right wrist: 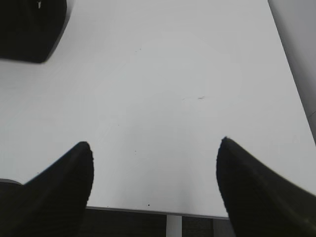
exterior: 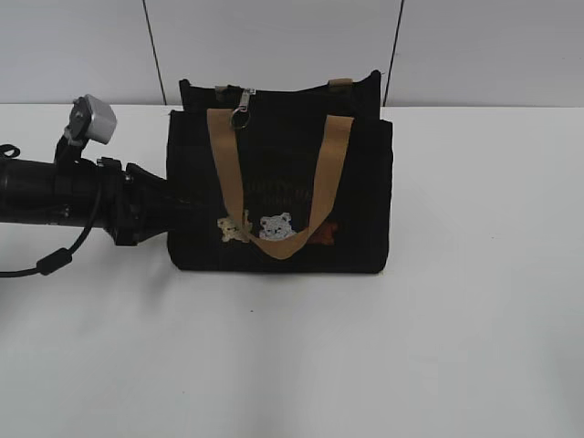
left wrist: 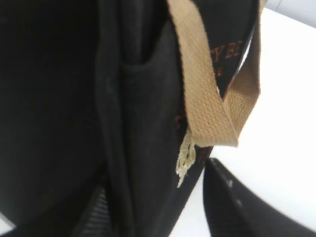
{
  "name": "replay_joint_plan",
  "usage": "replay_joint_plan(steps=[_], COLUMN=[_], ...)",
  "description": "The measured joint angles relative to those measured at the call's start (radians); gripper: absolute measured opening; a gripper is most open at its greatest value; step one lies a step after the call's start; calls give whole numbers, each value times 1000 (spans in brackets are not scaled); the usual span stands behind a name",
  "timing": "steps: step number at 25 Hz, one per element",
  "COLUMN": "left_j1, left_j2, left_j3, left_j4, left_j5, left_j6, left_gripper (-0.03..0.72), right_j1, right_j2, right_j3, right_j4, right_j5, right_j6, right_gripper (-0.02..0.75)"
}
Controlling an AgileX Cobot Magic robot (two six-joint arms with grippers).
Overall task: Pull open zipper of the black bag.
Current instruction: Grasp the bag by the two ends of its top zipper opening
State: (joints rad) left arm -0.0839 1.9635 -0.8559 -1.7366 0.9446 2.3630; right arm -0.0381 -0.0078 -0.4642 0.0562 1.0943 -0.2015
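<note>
Upright black bag (exterior: 365, 201), tan handles, silver zipper (exterior: 243, 111) at top-left edge.

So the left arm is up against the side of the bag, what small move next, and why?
Probably finish closing the left gripper on the bag's side edge to steady it. Its fingers straddle that edge in the left wrist view, the zipper pull hangs untouched at the top, and the right gripper is open over bare table, free to fetch it.

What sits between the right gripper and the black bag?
Nothing: in the right wrist view only bare white table lies between the open right gripper and the black bag at top left.
</note>
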Motion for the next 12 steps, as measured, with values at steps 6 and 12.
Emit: replay_joint_plan(steps=[6, 12], left_j1=[-1, -2], left_j2=[0, 0], left_j3=[0, 0], left_j4=[-1, 0], left_j5=[-2, 1], left_j6=[-8, -12], left_gripper=[68, 29], right_j1=[0, 0], right_j2=[0, 0], right_j3=[0, 0], right_j4=[0, 0], right_j5=[0, 0], right_j6=[0, 0], right_gripper=[587, 587])
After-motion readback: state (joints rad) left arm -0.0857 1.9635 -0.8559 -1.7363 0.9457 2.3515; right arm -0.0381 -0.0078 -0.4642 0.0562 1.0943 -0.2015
